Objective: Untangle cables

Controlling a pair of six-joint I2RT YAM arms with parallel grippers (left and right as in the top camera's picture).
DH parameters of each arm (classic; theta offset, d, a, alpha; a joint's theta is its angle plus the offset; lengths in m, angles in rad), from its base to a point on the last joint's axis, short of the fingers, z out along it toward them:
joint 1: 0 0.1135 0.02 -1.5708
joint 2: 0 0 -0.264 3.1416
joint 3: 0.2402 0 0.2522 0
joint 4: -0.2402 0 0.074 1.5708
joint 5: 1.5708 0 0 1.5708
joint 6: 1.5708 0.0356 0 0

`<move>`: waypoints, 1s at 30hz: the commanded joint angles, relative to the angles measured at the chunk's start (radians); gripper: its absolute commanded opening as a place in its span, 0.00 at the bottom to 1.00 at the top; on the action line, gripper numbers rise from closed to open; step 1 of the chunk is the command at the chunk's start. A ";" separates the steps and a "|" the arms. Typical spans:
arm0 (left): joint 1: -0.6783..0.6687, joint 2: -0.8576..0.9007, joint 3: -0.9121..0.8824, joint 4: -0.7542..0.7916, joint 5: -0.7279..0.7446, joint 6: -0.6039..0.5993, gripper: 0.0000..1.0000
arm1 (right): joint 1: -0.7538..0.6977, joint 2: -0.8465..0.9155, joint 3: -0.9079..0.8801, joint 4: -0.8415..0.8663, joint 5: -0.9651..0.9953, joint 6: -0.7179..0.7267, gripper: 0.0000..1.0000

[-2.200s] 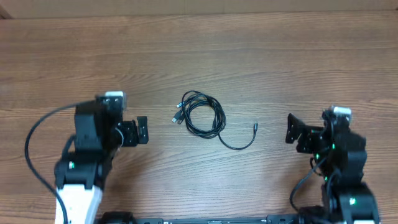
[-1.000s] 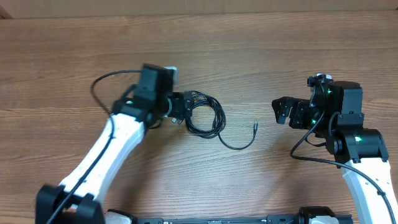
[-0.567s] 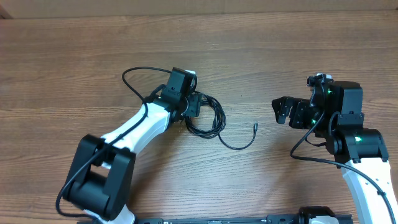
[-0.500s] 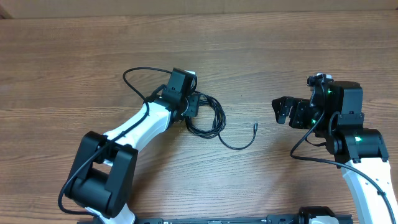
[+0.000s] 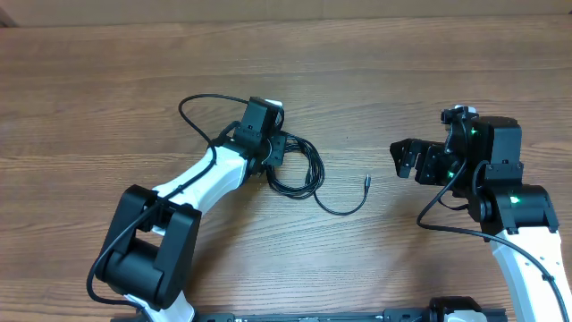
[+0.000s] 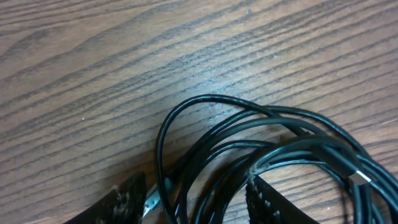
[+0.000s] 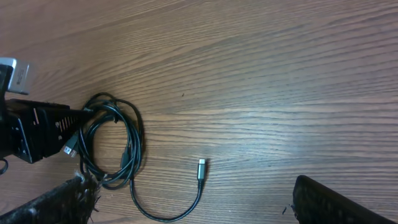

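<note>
The cables lie as a coil of thin black cords on the wooden table, with one loose end curving out to a small plug. My left gripper is open, its fingers straddling the coil's left edge. In the left wrist view the loops run between the two fingertips, with a silvery plug by the left finger. My right gripper is open and empty, right of the loose plug. The right wrist view shows the coil and the plug.
The wooden table spreads on all sides of the coil. The left arm's own thick black cable loops over the table behind the left gripper.
My left arm has come down and moved right from the table's left side to the coil and set its open fingers around the coil's left edge. My right arm shifted a little, then stayed still.
</note>
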 commanded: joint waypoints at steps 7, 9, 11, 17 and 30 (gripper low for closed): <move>-0.014 0.015 0.014 0.002 -0.005 0.081 0.50 | 0.004 -0.005 0.027 0.006 -0.010 0.004 0.96; -0.015 0.015 0.014 0.001 -0.004 0.080 0.47 | 0.004 -0.005 0.027 0.006 -0.010 0.004 0.96; -0.021 0.017 0.011 0.002 0.003 0.074 0.47 | 0.004 -0.005 0.027 0.006 -0.010 0.004 0.96; -0.048 0.062 0.007 0.003 0.013 0.074 0.47 | 0.004 -0.005 0.027 0.006 -0.010 0.004 0.96; -0.050 -0.018 0.133 -0.077 0.038 0.077 0.04 | 0.004 -0.005 0.027 0.006 -0.014 0.004 0.95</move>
